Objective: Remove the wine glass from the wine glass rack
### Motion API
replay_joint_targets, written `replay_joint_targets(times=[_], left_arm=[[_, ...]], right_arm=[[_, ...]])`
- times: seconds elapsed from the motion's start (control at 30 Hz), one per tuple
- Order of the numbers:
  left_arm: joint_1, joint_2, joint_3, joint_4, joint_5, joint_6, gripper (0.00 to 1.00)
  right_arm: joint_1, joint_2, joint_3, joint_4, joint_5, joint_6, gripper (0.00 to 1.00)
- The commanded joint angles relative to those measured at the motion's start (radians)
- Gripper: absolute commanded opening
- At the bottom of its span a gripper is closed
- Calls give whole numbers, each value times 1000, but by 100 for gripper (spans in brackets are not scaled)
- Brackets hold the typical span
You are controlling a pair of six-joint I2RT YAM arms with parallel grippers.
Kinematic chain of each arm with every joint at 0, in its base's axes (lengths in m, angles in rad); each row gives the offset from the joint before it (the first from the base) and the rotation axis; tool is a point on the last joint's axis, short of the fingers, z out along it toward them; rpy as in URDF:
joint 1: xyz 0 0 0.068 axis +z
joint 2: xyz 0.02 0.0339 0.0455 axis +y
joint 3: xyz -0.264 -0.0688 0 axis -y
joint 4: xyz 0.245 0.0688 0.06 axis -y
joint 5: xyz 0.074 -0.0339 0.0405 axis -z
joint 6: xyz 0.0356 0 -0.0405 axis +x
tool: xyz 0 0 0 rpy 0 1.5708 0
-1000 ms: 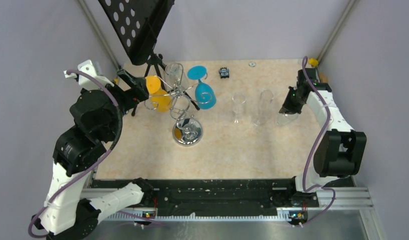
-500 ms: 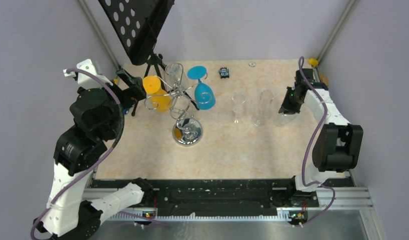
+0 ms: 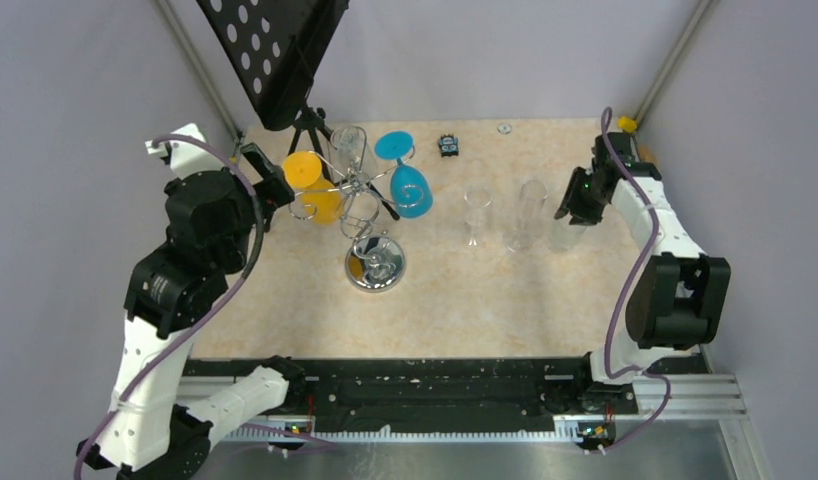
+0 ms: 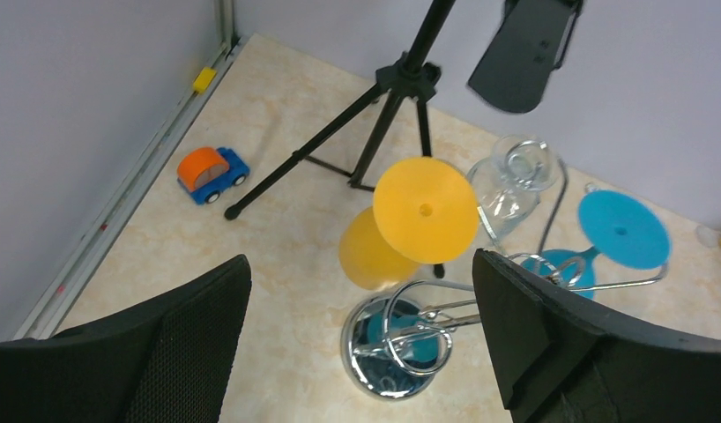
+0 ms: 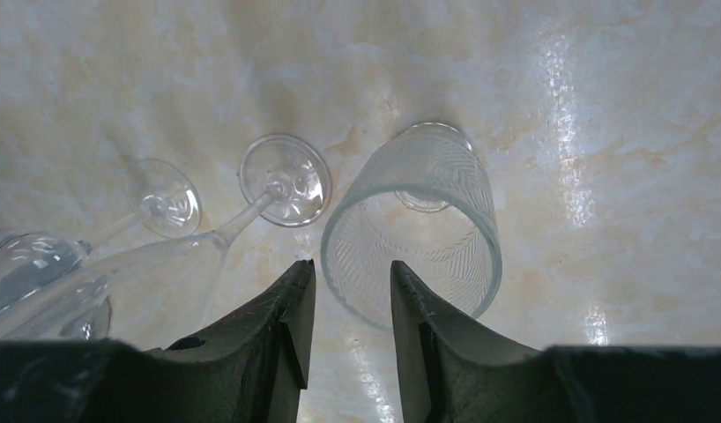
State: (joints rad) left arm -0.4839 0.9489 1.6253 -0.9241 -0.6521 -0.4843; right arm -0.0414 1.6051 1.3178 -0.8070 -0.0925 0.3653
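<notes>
The wine glass rack [image 3: 363, 205] stands left of centre on the table [image 3: 465, 300]. Hanging upside down from its hooks are an orange wine glass [image 3: 313, 186] on the left, a clear wine glass [image 3: 348, 148] behind and a blue wine glass [image 3: 406, 182] on the right. We see the left gripper [image 3: 273, 178] reaching in from the left, spread wide and empty, just beside the orange glass. A black tripod stand [image 3: 307, 128] rises close behind. Far right, the right gripper [image 5: 348, 278] points down, partly parted astride the rim of a patterned clear glass [image 5: 427, 220], near two clear stemmed glasses [image 3: 475, 212].
</notes>
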Motion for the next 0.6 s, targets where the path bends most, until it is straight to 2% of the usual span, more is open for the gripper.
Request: replay_joint_targets(times=[0.0,0.2,0.57], left_arm=[[45,18,-70,-27,4,-7,98],[134,-8,-130,-4,105,-20,98],[356,8,-158,65,481,-127,98]], right_arm=[[6,-132,64,5,-19,-11,40],[6,-240,75,-13,-22,21,42],[7,-485,21,13,-159,81,45]])
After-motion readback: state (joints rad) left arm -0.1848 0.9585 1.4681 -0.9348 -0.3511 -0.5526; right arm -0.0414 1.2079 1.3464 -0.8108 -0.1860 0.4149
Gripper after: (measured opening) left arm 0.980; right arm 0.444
